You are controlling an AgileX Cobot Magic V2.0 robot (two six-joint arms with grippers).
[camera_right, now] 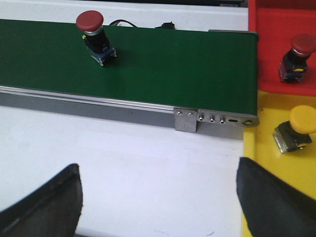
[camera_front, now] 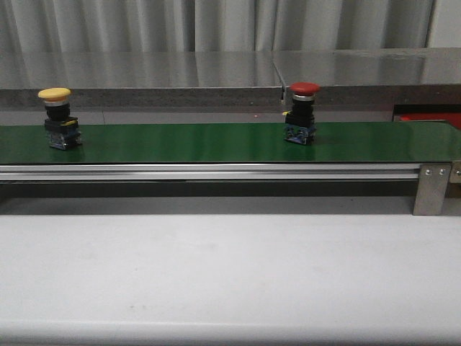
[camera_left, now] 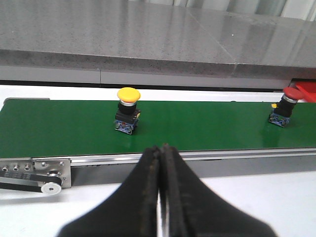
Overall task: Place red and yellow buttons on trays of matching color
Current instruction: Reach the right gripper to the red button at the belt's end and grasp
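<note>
Bare white worktop [camera_front: 230, 274] lay nearest, left hand idle and right hand moving while two buttons waited on the green belt [camera_front: 216, 143].

Left hand [camera_left: 161, 197] was pressed together, holding nothing; right hand [camera_right: 158, 197] was spread wide and empty. On the belt, the yellow button [camera_front: 57, 115] stood upright at 9 o'clock and the red button [camera_front: 302, 112] at about 2 o'clock, each a mushroom cap on a black and blue body. Beyond the belt's right end, the red tray [camera_right: 276, 29] and yellow tray [camera_right: 276, 163] each already carried a matching button, the yellow one apparently tipped over. Judged step: picking not yet begun; next, a hand must reach a belt button and close round its body.
</note>
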